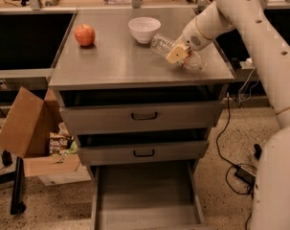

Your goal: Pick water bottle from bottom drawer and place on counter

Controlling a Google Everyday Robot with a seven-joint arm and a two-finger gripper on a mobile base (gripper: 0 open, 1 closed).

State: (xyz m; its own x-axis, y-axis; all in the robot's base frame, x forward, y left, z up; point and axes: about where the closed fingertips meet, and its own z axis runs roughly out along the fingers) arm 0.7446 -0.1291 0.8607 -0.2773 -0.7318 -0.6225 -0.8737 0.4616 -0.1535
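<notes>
The water bottle [164, 45] is clear and crinkled and lies tilted over the right part of the counter [116, 61], just right of the white bowl. My gripper [179, 53] is opening on the water bottle around its middle, a tan finger pad [175, 54] showing in front. The bottle's right end [195, 62] is at the counter surface. The bottom drawer [144, 195] is pulled out at the foot of the cabinet and holds nothing that I can see.
A white bowl [144, 29] stands at the back middle of the counter. A red apple [84, 34] sits at the back left. The two upper drawers [143, 115] are shut. An open cardboard box [29, 133] stands on the floor at left. Cables [235, 166] lie at right.
</notes>
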